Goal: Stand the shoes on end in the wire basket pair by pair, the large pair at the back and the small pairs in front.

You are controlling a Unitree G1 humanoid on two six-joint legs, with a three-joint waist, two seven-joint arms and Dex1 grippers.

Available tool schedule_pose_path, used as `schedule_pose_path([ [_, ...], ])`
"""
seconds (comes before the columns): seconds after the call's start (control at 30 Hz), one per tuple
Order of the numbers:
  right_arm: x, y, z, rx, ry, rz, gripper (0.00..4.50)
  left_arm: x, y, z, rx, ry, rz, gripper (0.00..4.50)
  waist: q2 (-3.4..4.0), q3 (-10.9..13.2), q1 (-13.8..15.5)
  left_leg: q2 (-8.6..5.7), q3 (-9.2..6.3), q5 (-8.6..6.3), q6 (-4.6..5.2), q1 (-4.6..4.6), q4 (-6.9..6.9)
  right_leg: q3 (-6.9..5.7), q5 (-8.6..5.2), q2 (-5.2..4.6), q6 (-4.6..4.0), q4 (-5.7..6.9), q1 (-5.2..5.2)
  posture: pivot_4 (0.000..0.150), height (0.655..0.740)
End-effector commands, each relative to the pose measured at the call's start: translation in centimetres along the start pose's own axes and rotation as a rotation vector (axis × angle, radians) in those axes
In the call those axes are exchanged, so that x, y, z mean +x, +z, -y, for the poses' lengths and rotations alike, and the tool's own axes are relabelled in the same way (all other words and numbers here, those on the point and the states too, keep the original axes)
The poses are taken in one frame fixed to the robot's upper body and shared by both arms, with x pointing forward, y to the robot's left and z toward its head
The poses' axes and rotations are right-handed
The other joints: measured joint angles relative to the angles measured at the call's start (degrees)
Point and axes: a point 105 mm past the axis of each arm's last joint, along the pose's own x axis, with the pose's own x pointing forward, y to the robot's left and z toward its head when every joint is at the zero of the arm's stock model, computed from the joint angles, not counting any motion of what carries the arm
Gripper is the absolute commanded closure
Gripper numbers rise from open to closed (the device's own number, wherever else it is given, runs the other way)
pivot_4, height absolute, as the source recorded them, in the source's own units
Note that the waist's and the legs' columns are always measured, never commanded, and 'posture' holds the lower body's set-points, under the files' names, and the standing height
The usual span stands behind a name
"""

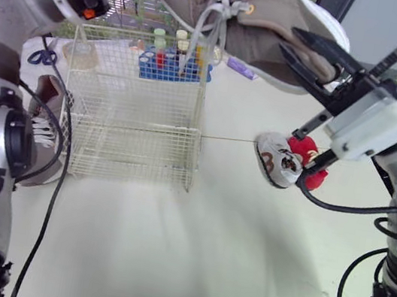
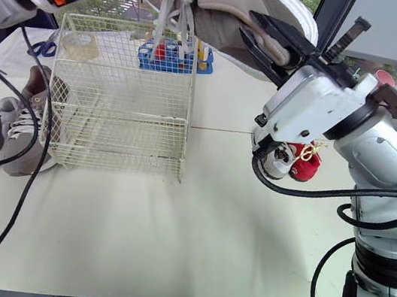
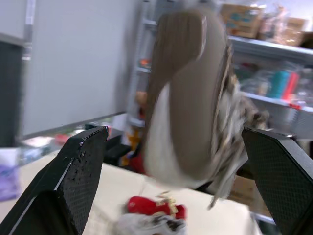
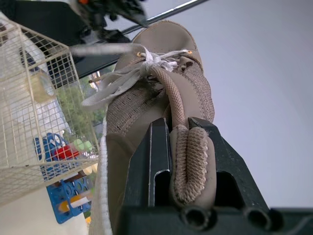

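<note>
The tan shoe [image 1: 265, 22] is gripped at its heel by the right tool [image 1: 288, 41] and held above the basket [image 1: 131, 118] on the counter [image 1: 207, 234]. The left tool [image 3: 173, 134] is held open near the toe. Small shoes [image 1: 280, 161] lie right of the basket.

Basket [image 1: 133, 107]: 1. Large shoe [image 1: 265, 22]: 2 counted, second large shoe [image 2: 23, 127] included; small white shoe [image 1: 276, 161]: 1; small red shoe [image 1: 304, 147]: partly hidden, cannot tell whether 1 or 2. Tube rack [image 1: 166, 67]: 1; scissors [image 1: 42, 56]: 1 pair; tape roll [image 2: 79, 43]: 1.
</note>
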Motion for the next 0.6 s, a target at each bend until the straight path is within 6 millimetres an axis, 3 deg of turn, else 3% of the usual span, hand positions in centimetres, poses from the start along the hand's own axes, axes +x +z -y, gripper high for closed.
schedule_pose_path([
  [0.03, 0.0, 1.3, 0.7, -0.095, -0.015, 0.06, 4.35, 0.9, 1.0, 0.8, 0.049, -0.057, -0.013, 0.0, 0.0, 0.0, 0.01, 0.0, 0.0, 0.0, 0.0, 0.0, 0.0, 0.0, 0.0, 0.0, 0.0, 0.02, 0.0, 0.15, 0.74],
  [0.13, 0.0, 1.4, 0.4, -0.12, 0.002, 0.074, 4.35, 1.1, 1.0, 1.1, 0.038, -0.088, -0.021, 1.36, 0.0, 0.0, -0.04, 0.01, -0.01, 0.0, 0.0, 0.01, 0.02, 0.0, 0.0, 0.0, 0.01, 0.07, 0.0, 0.15, 0.74],
  [0.23, 0.1, 1.3, 0.1, -0.133, 0.011, 0.085, 4.35, 1.3, 1.2, 1.6, 0.023, -0.121, -0.031, 3.01, 0.0, 0.0, -0.09, 0.01, -0.01, 0.0, 0.0, 0.01, 0.04, 0.0, 0.0, 0.01, 0.01, 0.1, -0.02, 0.15, 0.74],
  [0.3, 0.2, 1.2, 0.0, -0.131, 0.008, 0.085, 4.35, 1.3, 1.2, 1.7, 0.023, -0.122, -0.037, 3.76, 0.0, 0.0, -0.04, 0.01, -0.02, 0.0, 0.0, 0.01, 0.05, 0.0, 0.0, 0.01, 0.01, 0.12, -0.02, 0.15, 0.74],
  [0.37, 0.3, 1.0, 0.2, -0.125, -0.01, 0.075, 4.35, 1.3, 1.1, 1.5, 0.028, -0.104, -0.041, 3.86, 0.0, 0.0, 0.0, 0.01, -0.02, 0.0, 0.0, 0.0, 0.11, 0.0, 0.01, 0.0, 0.01, 0.15, -0.02, 0.15, 0.74],
  [0.47, 0.3, -1.8, 2.2, 0.025, -0.172, -0.015, 4.35, 0.1, 1.7, 0.2, 0.013, 0.014, 0.055, 3.86, -0.01, 0.0, 0.01, 0.01, -0.03, 0.01, -0.01, 0.0, 0.17, 0.01, 0.02, -0.01, 0.02, 0.2, -0.01, 0.15, 0.74],
  [0.57, 0.0, -3.0, 3.4, 0.098, -0.265, -0.044, 4.35, -1.2, 2.3, -1.2, 0.002, 0.15, 0.165, 3.86, -0.01, 0.0, 0.14, 0.01, -0.05, 0.02, -0.03, 0.03, 0.25, 0.02, 0.02, -0.05, 0.02, 0.38, -0.01, 0.15, 0.74],
  [0.6, -0.1, -3.1, 3.7, 0.139, -0.281, -0.038, 3.86, -2.1, 3.1, -1.5, -0.002, 0.197, 0.24, 3.86, -0.01, 0.0, 0.14, 0.01, -0.07, 0.02, -0.04, 0.03, 0.3, 0.02, 0.02, -0.05, 0.02, 0.45, -0.01, 0.15, 0.74],
])
